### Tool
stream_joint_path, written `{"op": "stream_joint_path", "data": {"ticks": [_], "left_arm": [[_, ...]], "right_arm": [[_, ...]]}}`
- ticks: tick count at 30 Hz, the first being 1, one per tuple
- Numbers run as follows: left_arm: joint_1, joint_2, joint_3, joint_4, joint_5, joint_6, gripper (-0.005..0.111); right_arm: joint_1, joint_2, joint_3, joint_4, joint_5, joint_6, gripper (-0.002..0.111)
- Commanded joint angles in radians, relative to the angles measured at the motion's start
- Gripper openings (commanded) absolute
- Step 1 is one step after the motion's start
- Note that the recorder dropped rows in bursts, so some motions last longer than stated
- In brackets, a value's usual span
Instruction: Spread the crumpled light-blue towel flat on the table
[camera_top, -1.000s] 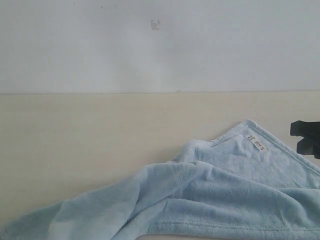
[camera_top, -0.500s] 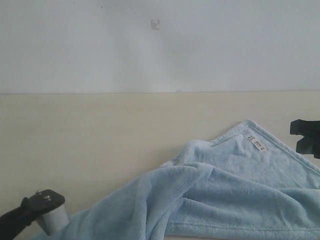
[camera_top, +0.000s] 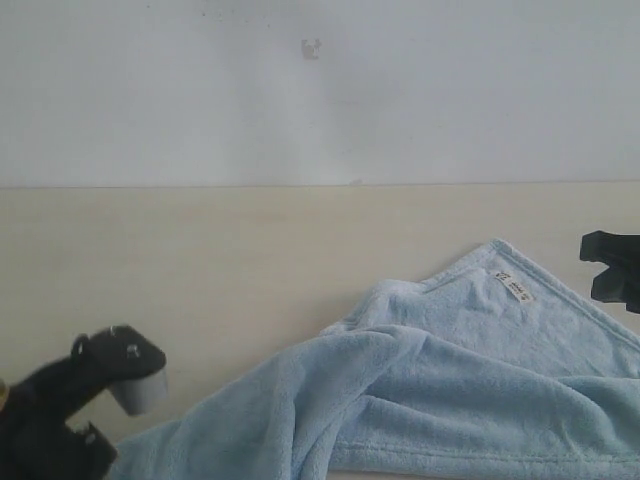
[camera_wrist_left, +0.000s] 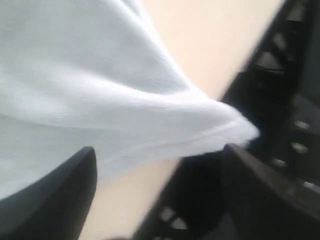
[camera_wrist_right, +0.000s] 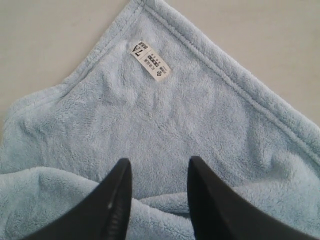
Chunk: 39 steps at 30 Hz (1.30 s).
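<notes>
Towel (camera_top: 450, 390) is on the surface (camera_top: 200, 260), not flat yet. The white tag (camera_top: 514, 288) faces up at the one corner that lies smooth and single-layer, and that corner points toward the wall (camera_top: 300, 100). Away from the tag the cloth bunches into thick rolled folds. A long narrowing tail runs to the end farthest from the tag. Part of the towel runs out of the exterior view, nearer the camera than the tag.

Right gripper (camera_wrist_right: 160, 169): jaws part-open with a modest gap and nothing between them. In its wrist view the jaws point at the tag and frame the cloth a short way in from it, over the first fold. Can't tell whether the tips touch the cloth. The exterior view shows only its black tip, just beside the hemmed edge that runs from the tag corner.

Left gripper (camera_top: 112, 400): at the tail end, well apart from the tag. Jaws wide. Its wrist view is blurred, but a hemmed towel corner lies across the gap between the jaws, with bare surface showing beside it. Neither jaw pinches the cloth.
</notes>
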Motion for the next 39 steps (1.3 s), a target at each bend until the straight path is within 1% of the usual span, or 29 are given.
{"op": "stream_joint_path", "data": {"ticks": [1, 2, 3, 4, 5, 6, 7, 9, 11, 13, 14, 16, 18, 21, 22, 24, 26, 28, 29, 30, 33, 34, 36, 38, 39], "left_arm": [[-0.007, -0.012, -0.087, 0.603, -0.028, -0.372, 0.065], [-0.007, -0.004, -0.087, 0.832, -0.027, -0.573, 0.065], [-0.007, 0.004, -0.081, 0.967, -0.006, -0.707, 0.065], [-0.003, 0.021, -0.073, 1.087, 0.046, -0.827, 0.063], [0.002, 0.042, -0.069, 1.141, 0.101, -0.873, 0.060], [0.007, 0.060, -0.063, 1.138, 0.141, -0.868, 0.057], [0.008, 0.082, -0.061, 1.101, 0.155, -0.845, 0.054], [0.008, 0.126, -0.061, 0.994, 0.133, -0.756, 0.050], [0.010, 0.169, -0.061, 0.913, 0.091, -0.674, 0.050], [0.030, 0.240, -0.041, 0.932, 0.031, -0.671, 0.050], [0.054, 0.274, -0.029, 0.932, 0.025, -0.671, 0.050], [0.102, 0.335, -0.006, 0.932, 0.019, -0.732, 0.050], [0.111, 0.362, -0.003, 0.887, -0.018, -0.742, 0.050], [0.111, 0.367, -0.003, 0.750, -0.109, -0.583, 0.050], [0.111, 0.367, -0.003, 0.703, -0.164, -0.522, 0.050], [0.111, 0.370, -0.003, 0.697, -0.216, -0.507, 0.050], [0.119, 0.370, -0.003, 0.713, -0.227, -0.507, 0.050], [0.141, 0.372, -0.002, 0.720, -0.235, -0.507, 0.050], [0.174, 0.381, 0.006, 0.727, -0.241, -0.507, 0.050], [0.186, 0.385, 0.010, 0.733, -0.247, -0.507, 0.050], [0.201, 0.390, 0.009, 0.736, -0.251, -0.515, 0.049], [0.201, 0.390, 0.005, 0.736, -0.251, -0.515, 0.047], [0.201, 0.390, -0.004, 0.734, -0.243, -0.515, 0.036], [0.201, 0.390, -0.010, 0.738, -0.228, -0.515, 0.018], [0.201, 0.390, -0.010, 0.740, -0.225, -0.515, 0.011]], "right_arm": [[0.002, 0.000, 0.001, 0.004, -0.004, -0.003, 0.036], [0.002, 0.000, 0.001, 0.004, -0.004, -0.003, 0.036], [0.002, 0.000, 0.001, 0.004, -0.004, -0.003, 0.036], [0.002, 0.000, 0.001, 0.004, -0.004, -0.003, 0.036], [0.002, 0.000, 0.001, 0.009, -0.004, -0.003, 0.036], [0.002, 0.000, 0.001, 0.017, -0.004, -0.003, 0.036], [0.002, 0.000, 0.001, 0.027, -0.004, -0.003, 0.036], [0.002, 0.000, 0.001, 0.029, 0.006, -0.003, 0.036], [0.002, 0.000, 0.001, 0.029, 0.023, -0.003, 0.036], [0.002, 0.000, 0.001, 0.029, 0.060, -0.003, 0.036], [0.002, 0.000, 0.001, 0.029, 0.068, -0.003, 0.036], [0.002, 0.000, 0.001, 0.029, 0.073, -0.003, 0.036], [0.002, 0.000, 0.001, 0.033, 0.061, -0.003, 0.036], [0.002, 0.000, 0.001, 0.052, 0.037, -0.003, 0.036], [0.002, 0.000, 0.001, 0.065, 0.035, -0.003, 0.036], [0.002, 0.000, 0.001, 0.075, 0.035, -0.003, 0.036], [0.002, 0.000, 0.001, 0.075, 0.035, -0.003, 0.036], [0.002, 0.000, 0.001, 0.075, 0.035, -0.003, 0.036], [0.002, 0.000, 0.001, 0.075, 0.035, -0.003, 0.036], [0.002, 0.000, 0.001, 0.075, 0.035, -0.003, 0.036], [0.002, 0.000, 0.001, 0.075, 0.035, -0.003, 0.036], [0.002, 0.000, 0.001, 0.075, 0.035, -0.003, 0.036], [0.002, 0.000, 0.001, 0.075, 0.031, -0.003, 0.036], [0.002, 0.000, 0.001, 0.075, 0.029, -0.003, 0.036], [0.002, 0.000, 0.001, 0.077, 0.027, -0.003, 0.036]]}}
